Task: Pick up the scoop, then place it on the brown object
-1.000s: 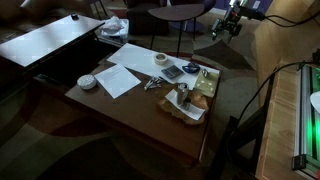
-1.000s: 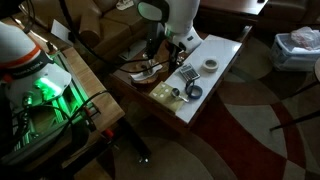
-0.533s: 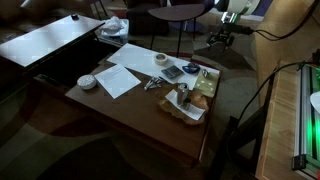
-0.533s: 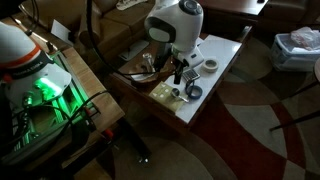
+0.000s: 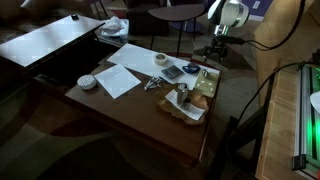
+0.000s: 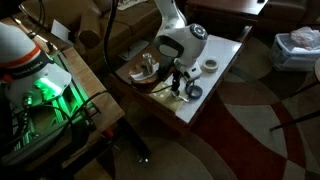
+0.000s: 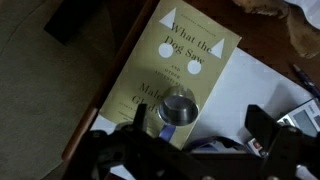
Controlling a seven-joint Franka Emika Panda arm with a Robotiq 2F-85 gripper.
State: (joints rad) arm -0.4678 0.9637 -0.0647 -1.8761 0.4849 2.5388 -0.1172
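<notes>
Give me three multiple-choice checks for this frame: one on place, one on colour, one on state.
1. Where does the scoop lie? A on the book; B on the floor; C between shut fingers.
2. Book cover colour? A blue; B yellowish-tan; C red.
3. The gripper is: A shut on the scoop; B open; C out of view.
Answers: 1 A, the wrist view shows it resting on the cover; 2 B, the cover reads yellowish-tan; 3 B, its fingers stand apart, nothing held.
</notes>
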